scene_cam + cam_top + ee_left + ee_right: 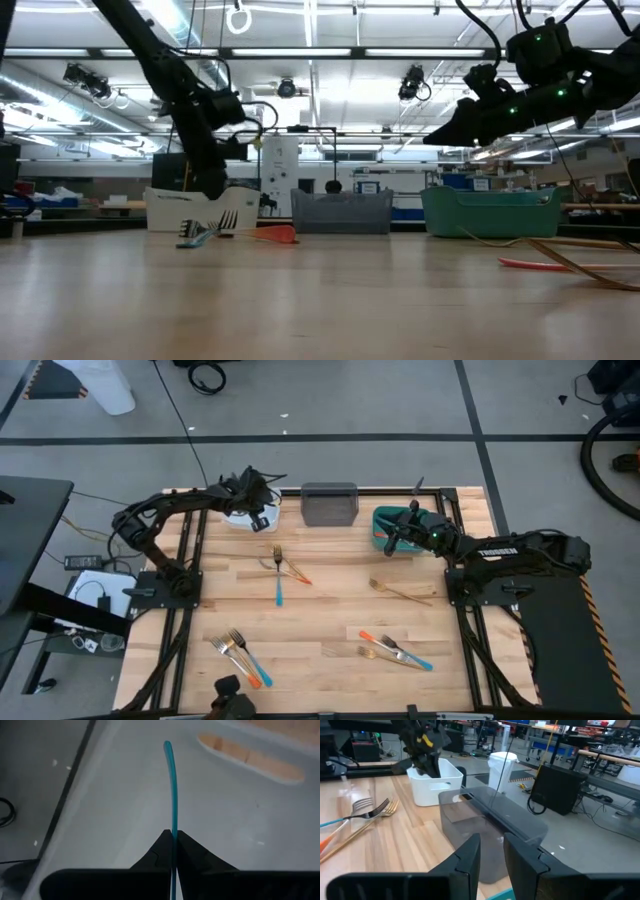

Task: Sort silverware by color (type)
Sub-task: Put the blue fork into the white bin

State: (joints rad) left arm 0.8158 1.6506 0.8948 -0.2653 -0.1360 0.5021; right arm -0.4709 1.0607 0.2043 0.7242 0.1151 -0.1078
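Left wrist view shows a blue-handled fork (171,790) pinched edge-on between my left gripper (173,840) fingers, its thin handle arching out over the white bin (125,810) floor. It is curved by shape, and I judge it light, stiff and slick; a hold near the middle of the handle should steady it best. From above, my left gripper (252,495) hangs over the white bin (240,517) at the table's far edge. My right gripper (397,532) hovers above the teal bin (382,520), fingers slightly parted around nothing. More forks (282,570) lie scattered across the wooden table (330,620), near the grey bin (329,503).
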